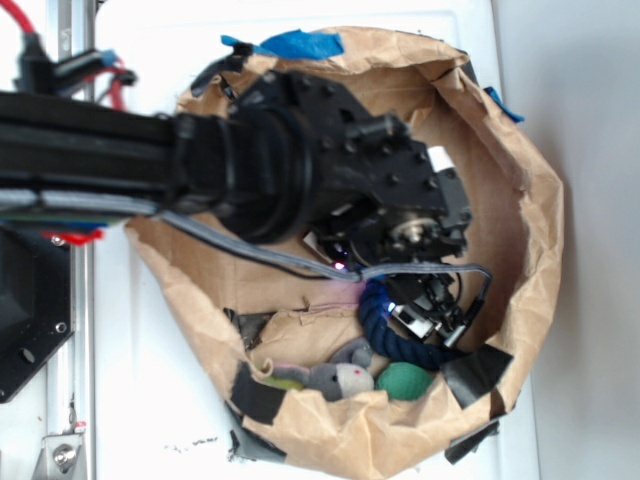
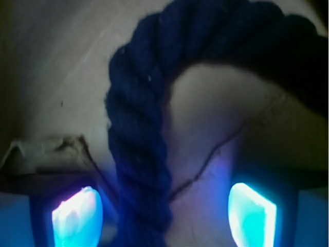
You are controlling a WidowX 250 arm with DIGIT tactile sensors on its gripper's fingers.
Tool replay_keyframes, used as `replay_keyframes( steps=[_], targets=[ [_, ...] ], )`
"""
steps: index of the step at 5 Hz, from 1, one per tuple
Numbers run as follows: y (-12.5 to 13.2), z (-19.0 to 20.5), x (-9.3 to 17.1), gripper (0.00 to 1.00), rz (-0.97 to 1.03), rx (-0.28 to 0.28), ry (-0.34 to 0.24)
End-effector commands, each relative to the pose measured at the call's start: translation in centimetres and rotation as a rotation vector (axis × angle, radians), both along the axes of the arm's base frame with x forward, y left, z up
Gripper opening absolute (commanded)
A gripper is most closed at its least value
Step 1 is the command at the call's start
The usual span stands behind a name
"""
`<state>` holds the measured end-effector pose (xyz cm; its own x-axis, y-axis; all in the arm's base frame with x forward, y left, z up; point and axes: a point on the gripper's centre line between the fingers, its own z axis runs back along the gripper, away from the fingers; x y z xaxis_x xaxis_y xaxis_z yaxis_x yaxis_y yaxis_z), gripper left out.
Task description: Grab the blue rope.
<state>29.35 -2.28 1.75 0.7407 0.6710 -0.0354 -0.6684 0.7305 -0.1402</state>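
The blue rope runs up the middle of the wrist frame between the gripper fingers – jaws spread, not touching it – curving toward upper right.

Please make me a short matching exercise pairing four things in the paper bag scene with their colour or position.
Things:
1. blue rope
2. ball
3. toy mouse
4. tape

Descriptions:
A. green, in the paper bag by its lower rim
B. bright blue, on the bag's top rim
C. dark navy, running between the open fingers of the gripper
D. grey, beside the ball

Pairs: 1-C, 2-A, 3-D, 4-B
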Motion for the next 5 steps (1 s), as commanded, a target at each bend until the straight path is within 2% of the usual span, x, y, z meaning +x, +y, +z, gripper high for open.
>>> replay_keyframes(
  steps=[1,2,5],
  targets=[
    [0.36,-1.06,1.1,1.0,-0.034,0.045,-0.046],
    [0.45,-0.95,1.04,0.0,-0.04,0.042,-0.056],
    [1.05,-1.05,1.23,0.0,-0.036,0.049,-0.055]
  ],
)
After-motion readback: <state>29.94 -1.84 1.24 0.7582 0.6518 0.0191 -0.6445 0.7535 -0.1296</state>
